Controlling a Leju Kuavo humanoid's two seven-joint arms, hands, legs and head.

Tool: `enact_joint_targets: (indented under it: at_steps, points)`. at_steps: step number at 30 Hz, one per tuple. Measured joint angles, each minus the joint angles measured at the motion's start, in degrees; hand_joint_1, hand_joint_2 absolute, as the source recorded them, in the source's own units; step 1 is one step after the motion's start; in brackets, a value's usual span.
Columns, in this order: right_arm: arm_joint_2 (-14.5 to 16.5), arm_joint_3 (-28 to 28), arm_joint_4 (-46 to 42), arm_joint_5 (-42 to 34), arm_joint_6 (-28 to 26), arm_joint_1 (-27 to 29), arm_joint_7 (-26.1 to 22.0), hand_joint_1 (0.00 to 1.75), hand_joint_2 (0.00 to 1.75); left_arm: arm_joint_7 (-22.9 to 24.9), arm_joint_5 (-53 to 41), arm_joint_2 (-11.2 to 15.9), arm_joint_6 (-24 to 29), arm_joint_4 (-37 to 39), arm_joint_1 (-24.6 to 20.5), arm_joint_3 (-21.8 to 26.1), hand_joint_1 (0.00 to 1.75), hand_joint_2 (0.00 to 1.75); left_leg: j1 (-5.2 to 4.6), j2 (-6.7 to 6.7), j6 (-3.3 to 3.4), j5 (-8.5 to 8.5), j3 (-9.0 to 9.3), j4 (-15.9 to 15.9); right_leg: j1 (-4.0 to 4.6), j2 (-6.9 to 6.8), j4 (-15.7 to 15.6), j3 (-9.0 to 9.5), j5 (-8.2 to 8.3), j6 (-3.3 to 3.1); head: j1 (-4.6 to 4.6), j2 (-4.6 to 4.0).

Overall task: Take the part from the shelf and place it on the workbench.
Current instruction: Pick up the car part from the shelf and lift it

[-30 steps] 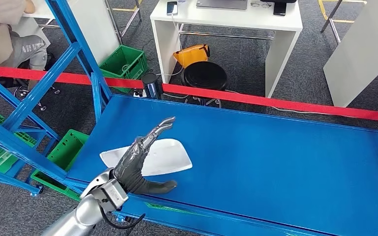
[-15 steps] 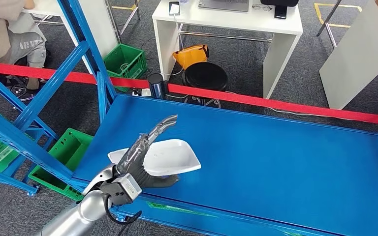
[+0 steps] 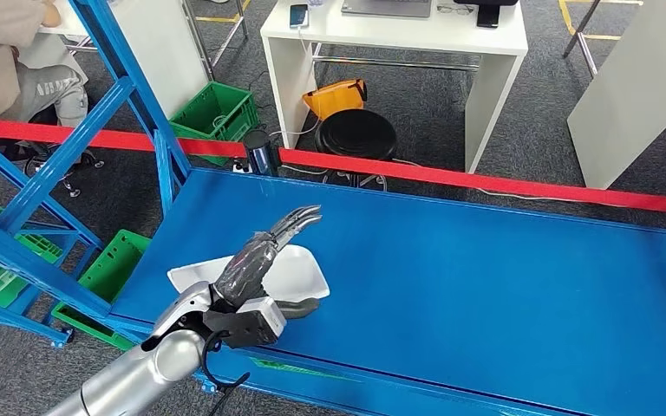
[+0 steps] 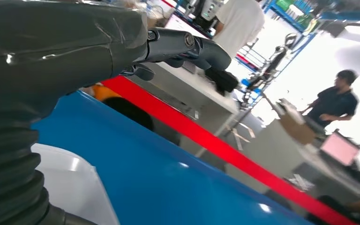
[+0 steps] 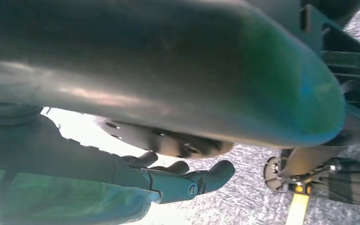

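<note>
Fingers (image 3: 299, 218) of my left hand (image 3: 256, 264) extend loosely apart above the white part (image 3: 299, 273), holding nothing; the part lies flat on the blue bench (image 3: 486, 277), near its left front corner.

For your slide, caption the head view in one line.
Left hand over the white part lying on the blue workbench.

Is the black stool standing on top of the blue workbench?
No, the black stool stands on the grey floor beyond the red tape, behind the blue workbench.
</note>
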Motion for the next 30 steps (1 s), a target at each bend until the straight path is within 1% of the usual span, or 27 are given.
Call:
enact_joint_targets:
  at_steps: [1, 2, 3, 4, 5, 6, 7, 8, 10, 11, 12, 14, 15, 16, 17, 18, 19, 20, 21, 22, 24, 25, 26, 27, 28, 29, 30]
  points:
    - [0.1, 0.0, 0.0, -0.2, 0.0, 0.1, 0.2, 0.00, 0.00, 0.7, -1.2, 0.3, 0.7, 0.3, -0.1, -0.3, 0.00, 1.75, -0.01, 0.00, 0.12, 0.41, -0.36, 0.6, 0.13, 0.03, 0.0, 0.02, 0.00, -0.05, 0.00, 0.00]
    - [0.2, 0.0, 0.1, -0.3, -0.1, 0.2, 0.3, 0.00, 0.00, 1.5, -2.5, 0.7, 1.4, 0.6, -0.3, -0.6, 0.00, 1.75, -0.06, -0.01, 0.44, 1.84, 0.42, -1.2, 0.30, 0.08, 0.0, 0.06, -0.01, -0.06, 0.00, 0.00]
    - [0.3, 0.0, 0.1, -0.5, -0.2, 0.3, 0.4, 0.00, 0.00, 2.2, -3.7, 1.0, 2.0, 0.8, -0.6, -0.8, 0.00, 1.75, -0.19, -0.03, 0.97, 3.86, 2.14, -4.8, 0.48, 0.15, 0.0, 0.13, -0.01, -0.06, 0.00, 0.00]
    - [0.5, 0.0, 0.1, -0.6, -0.3, 0.3, 0.5, 0.00, 0.00, 3.1, -4.9, 1.3, 2.5, 1.0, -1.0, -1.1, 0.00, 1.75, -0.40, -0.03, 1.68, 5.52, 4.16, -8.9, 0.58, 0.21, 0.0, 0.17, 0.00, -0.05, 0.03, 0.00]
    - [0.6, 0.0, 0.1, -0.8, -0.4, 0.3, 0.6, 0.00, 0.00, 4.0, -6.2, 1.5, 3.0, 1.2, -1.5, -1.3, 0.00, 1.75, -0.64, 0.05, 2.28, 6.62, 5.80, -12.2, 0.75, 0.22, 0.0, 0.16, 0.03, -0.01, 0.04, 0.00]
    - [0.8, 0.0, 0.2, -0.9, -0.5, 0.3, 0.6, 0.00, 0.00, 4.9, -7.5, 1.6, 3.5, 1.5, -2.0, -1.6, 0.00, 1.75, -0.92, 0.12, 2.75, 7.07, 6.80, -14.3, 0.78, 0.19, 0.0, 0.10, 0.07, 0.05, 0.06, 0.00]
    - [0.9, 0.0, 0.2, -1.0, -0.6, 0.3, 0.7, 0.00, 0.00, 5.9, -9.0, 1.8, 3.9, 1.7, -2.4, -1.9, 0.00, 1.75, -1.15, 0.20, 3.04, 6.98, 7.15, -15.1, 0.73, 0.11, -0.1, 0.03, 0.14, 0.18, 0.07, 0.00]
    - [0.8, 0.0, 0.3, -1.1, -0.7, 0.3, 0.7, 0.00, 0.00, 6.8, -10.6, 1.9, 4.3, 2.0, -2.7, -2.2, 0.00, 1.75, -1.32, 0.27, 3.19, 7.07, 7.17, -15.3, 0.76, 0.05, -0.2, 0.01, 0.25, 0.38, 0.04, 0.00]
    - [0.8, 0.0, 0.3, -1.4, -0.7, 0.3, 0.7, 0.00, 0.00, 8.7, -14.1, 2.0, 4.9, 2.3, -3.2, -2.8, 0.00, 1.75, -1.08, 0.43, 3.46, 7.74, 7.81, -16.5, 0.78, -0.08, 0.1, -0.26, 0.06, 0.69, 0.08, 0.00]
    - [0.7, 0.0, 0.4, -1.6, -0.8, 0.3, 0.7, 0.00, 0.00, 9.6, -15.9, 2.1, 5.1, 2.4, -3.5, -3.1, 0.00, 1.75, -0.92, 0.52, 3.60, 8.14, 8.12, -17.1, 0.84, -0.09, 1.5, -0.92, -0.70, 0.67, 0.10, 0.00]
    - [0.6, 0.0, 0.4, -1.8, -0.8, 0.3, 0.7, 0.00, 0.00, 10.5, -17.5, 2.1, 5.3, 2.5, -3.9, -3.5, 0.00, 1.75, -0.76, 0.62, 3.65, 8.47, 8.38, -17.5, 0.84, -0.11, 4.0, -2.12, -1.95, 0.53, 0.14, 0.00]
    - [0.4, 0.0, 0.4, -2.2, -0.9, 0.3, 0.7, 0.00, 0.00, 11.5, -19.9, 2.1, 5.5, 2.6, -4.3, -4.1, 0.00, 1.75, -0.85, 0.67, 3.74, 8.59, 8.23, -17.5, 0.71, -0.11, 11.3, -5.47, -4.96, 0.38, 0.16, 0.00]
    - [0.4, 0.0, 0.4, -2.3, -1.0, 0.3, 0.7, 0.00, 0.00, 11.9, -20.4, 2.2, 5.5, 2.6, -4.3, -4.4, 0.00, 1.75, -0.86, 0.67, 3.71, 8.57, 8.18, -17.5, 0.59, -0.12, 14.1, -6.78, -5.85, 0.57, 0.17, 0.00]
    - [0.3, 0.0, 0.4, -2.4, -1.1, 0.4, 0.7, 0.00, 0.00, 12.1, -20.7, 2.2, 5.5, 2.6, -4.3, -4.7, 0.00, 1.75, -0.83, 0.65, 3.65, 8.53, 8.14, -17.4, 0.43, -0.13, 15.0, -7.14, -5.89, 1.01, 0.17, 0.00]
    - [0.3, 0.0, 0.5, -2.6, -1.2, 0.5, 0.7, 0.00, 0.00, 12.2, -20.7, 2.2, 5.4, 2.5, -4.3, -4.9, 0.00, 1.75, -0.76, 0.61, 3.52, 8.45, 8.11, -17.2, 0.23, -0.15, 13.6, -6.40, -5.11, 1.64, 0.17, 0.00]
    - [0.3, 0.0, 0.5, -2.6, -1.2, 0.5, 0.7, 0.00, 0.00, 12.2, -20.7, 2.3, 5.3, 2.3, -4.3, -5.0, 0.00, 1.75, -0.66, 0.53, 3.26, 8.27, 8.08, -16.9, -0.02, -0.19, 10.2, -4.66, -3.66, 2.33, 0.18, 0.00]
    - [0.2, 0.0, 0.5, -2.7, -1.3, 0.6, 0.7, 0.00, 0.00, 12.3, -20.7, 2.3, 5.3, 2.2, -4.4, -5.1, 0.00, 1.75, -0.59, 0.45, 2.88, 8.01, 7.96, -16.5, -0.24, -0.26, 6.4, -2.74, -2.43, 2.78, 0.18, 0.00]
    - [0.2, 0.0, 0.5, -2.7, -1.3, 0.7, 0.6, 0.00, 0.00, 12.3, -20.7, 2.4, 5.2, 2.1, -4.5, -5.1, 0.00, 1.75, -0.67, 0.37, 2.44, 7.70, 7.67, -15.8, -0.34, -0.28, 3.3, -1.23, -1.51, 2.90, 0.20, 0.00]
    - [0.2, 0.0, 0.6, -2.7, -1.3, 0.7, 0.6, 0.00, 0.00, 12.4, -20.7, 2.4, 5.1, 2.0, -4.6, -5.1, 0.00, 1.75, -0.77, 0.31, 2.04, 7.44, 7.33, -15.3, -0.36, -0.25, 1.6, -0.41, -1.09, 2.66, 0.16, 0.00]
    - [0.2, 0.0, 0.6, -2.8, -1.3, 0.7, 0.6, 0.00, 0.00, 12.4, -20.7, 2.5, 5.1, 1.8, -4.7, -5.1, 0.00, 1.75, -0.87, 0.28, 1.75, 7.29, 7.01, -14.9, -0.29, -0.21, 1.2, -0.31, -1.12, 2.20, 0.14, 0.00]
    - [0.3, 0.0, 0.6, -2.8, -1.3, 0.7, 0.6, 0.00, 0.00, 12.4, -20.7, 2.6, 5.1, 1.6, -4.8, -5.2, 0.00, 1.75, -0.76, 0.28, 1.48, 7.17, 6.68, -14.6, -0.25, -0.06, 1.4, -0.50, -0.97, 1.45, 0.08, 0.00]
    - [0.4, 0.0, 0.6, -2.8, -1.3, 0.7, 0.6, 0.00, 0.00, 12.4, -20.7, 2.7, 5.1, 1.6, -4.8, -5.2, 0.00, 1.75, -0.60, 0.28, 1.29, 6.86, 6.49, -14.3, -0.31, -0.02, 1.3, -0.49, -0.90, 1.24, 0.09, 0.00]
    - [0.5, 0.0, 0.6, -2.8, -1.3, 0.7, 0.6, 0.00, 0.00, 12.4, -20.7, 2.8, 5.1, 1.5, -4.9, -5.2, 0.00, 1.75, -0.46, 0.27, 1.03, 6.05, 5.97, -13.2, -0.40, 0.00, 1.3, -0.45, -0.85, 1.00, 0.07, 0.00]
    - [0.5, 0.0, 0.6, -2.8, -1.3, 0.6, 0.6, 0.00, 0.00, 12.4, -20.7, 2.9, 5.1, 1.5, -4.9, -5.2, 0.00, 1.75, -0.33, 0.27, 0.69, 4.68, 4.91, -11.0, -0.49, 0.01, 1.3, -0.41, -0.83, 0.80, 0.06, 0.00]
    - [0.5, 0.0, 0.6, -2.8, -1.3, 0.6, 0.5, 0.00, 0.00, 12.4, -20.7, 3.0, 5.1, 1.4, -4.9, -5.2, 0.00, 1.75, -0.24, 0.27, 0.37, 2.96, 3.36, -7.6, -0.43, 0.01, 1.3, -0.41, -0.84, 0.68, 0.05, 0.00]
    - [0.5, 0.0, 0.6, -2.8, -1.3, 0.6, 0.5, 0.00, 0.00, 12.4, -20.7, 3.1, 5.1, 1.3, -4.9, -5.2, 0.00, 1.75, -0.16, 0.27, 0.15, 1.25, 1.49, -3.7, -0.35, 0.01, 1.3, -0.43, -0.84, 0.57, 0.04, 0.00]
    - [0.5, 0.0, 0.6, -2.9, -1.3, 0.6, 0.5, 0.00, 0.00, 12.4, -20.6, 3.2, 4.9, 1.1, -4.8, -5.2, 0.00, 1.75, -0.10, 0.27, 0.05, 0.16, -0.16, -0.3, -0.26, 0.01, 1.3, -0.45, -0.86, 0.55, 0.04, 0.00]
